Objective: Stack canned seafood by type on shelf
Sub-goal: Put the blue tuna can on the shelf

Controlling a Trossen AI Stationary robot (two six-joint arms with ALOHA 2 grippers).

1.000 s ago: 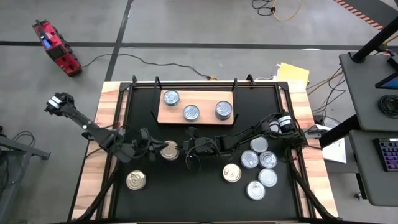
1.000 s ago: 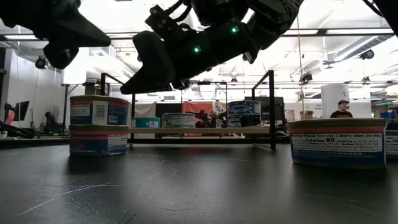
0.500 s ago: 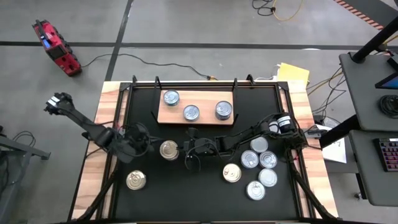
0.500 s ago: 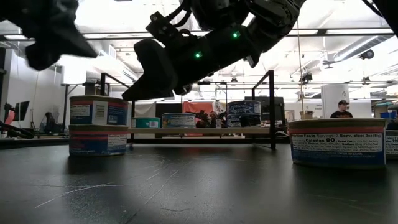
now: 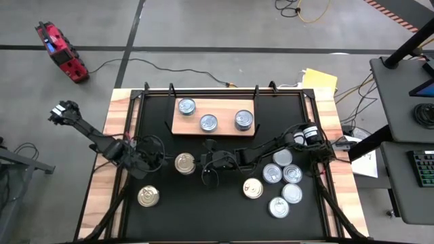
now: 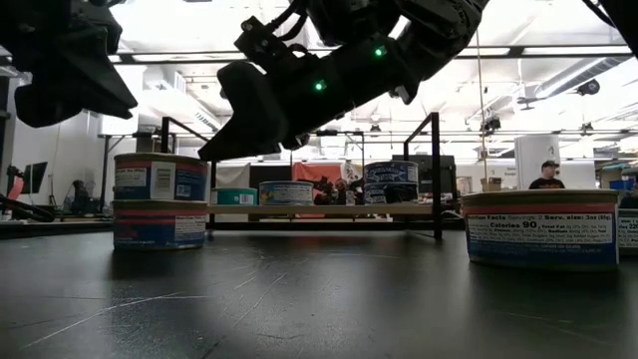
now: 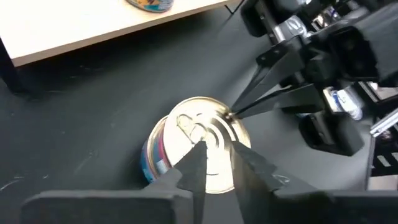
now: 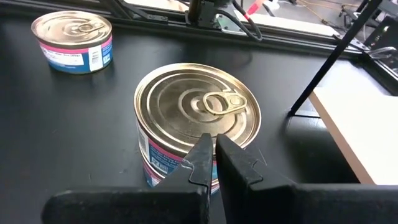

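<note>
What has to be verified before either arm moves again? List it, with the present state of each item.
1. Gold-topped stack sits square, top can flush on the lower one: ok.
2. Left gripper is empty, fingers slightly apart, beside the stack and off it: ok.
3. Right gripper is clear of the stack: not ok. It is shut, with its tip right at the top can's rim; actual contact cannot be told.
4. Shelf has bare board free between its four silver-topped cans: ok.
5. The two loose gold-topped cans stand in the open with nothing on them: ok.
</note>
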